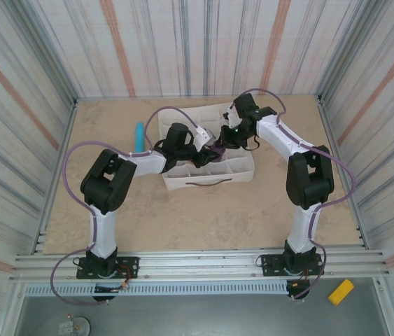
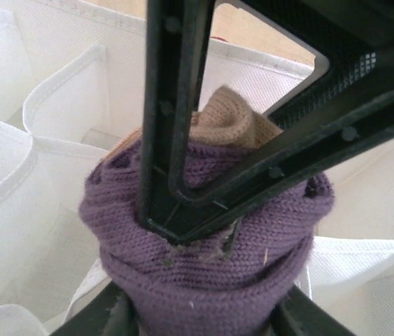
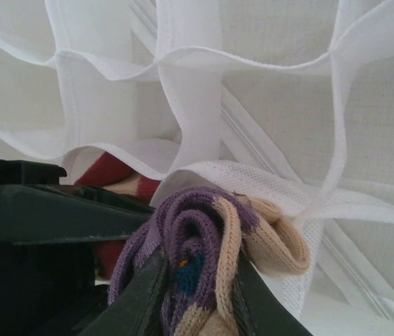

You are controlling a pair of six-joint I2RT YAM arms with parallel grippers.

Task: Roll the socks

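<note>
Rolled socks point(image 2: 203, 259), purple outside, beige within, lower centre of frame, among cells of white organiser point(image 1: 183, 183), right gripper point(image 3: 197, 297) pinching the bundle, left gripper point(image 2: 203, 322) flanking it, clamping unclear

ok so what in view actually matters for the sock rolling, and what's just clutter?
Job:
- purple sock
- beige sock, tucked inside the purple one
- probably the white fabric organiser, since the roll sits among its cells

Lying about:
- light-blue cylinder, left of the organiser
- yellow block, at the near right corner
</note>
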